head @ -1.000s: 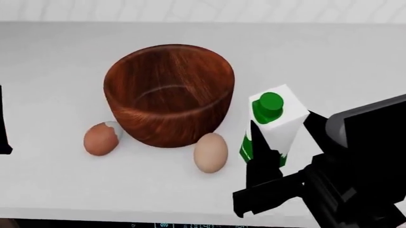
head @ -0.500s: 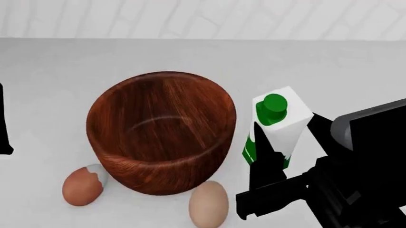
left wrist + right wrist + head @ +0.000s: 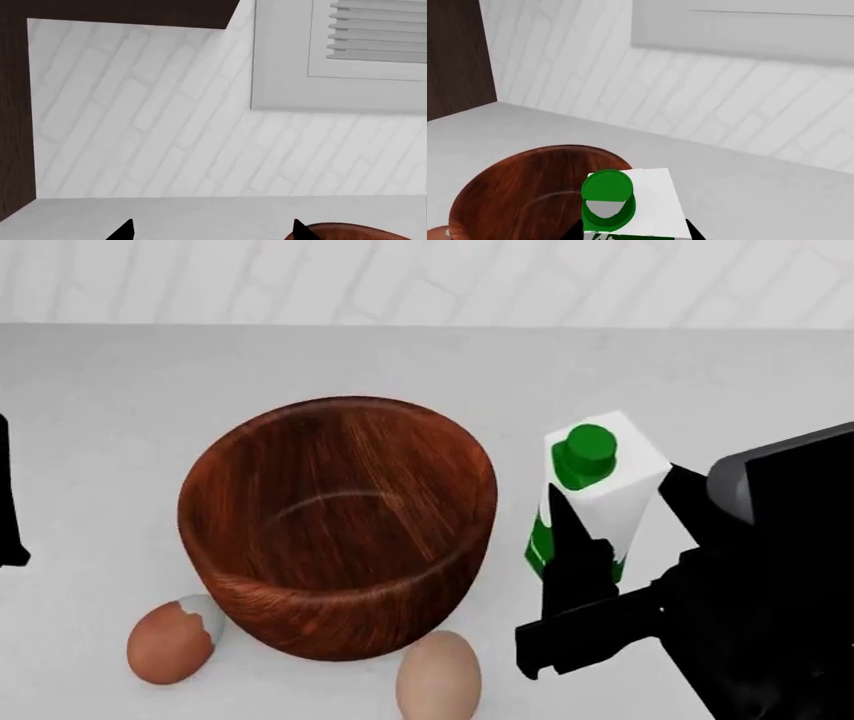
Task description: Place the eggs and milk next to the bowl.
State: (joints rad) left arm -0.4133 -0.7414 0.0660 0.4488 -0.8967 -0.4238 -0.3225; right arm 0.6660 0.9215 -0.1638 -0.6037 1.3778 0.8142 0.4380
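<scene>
The milk [image 3: 603, 502] stands just beside the bowl [image 3: 340, 530], in the right gripper [image 3: 617, 540].

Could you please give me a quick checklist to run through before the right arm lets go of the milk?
1. Milk beside the bowl, not inside: ok.
2. Milk upright: not ok, it leans in the head view.
3. Milk base resting on the counter: cannot tell, the right gripper hides it.
4. Reddish-brown egg and tan egg next to the bowl: ok.
5. Left gripper away from the milk, fingers apart: ok.
</scene>
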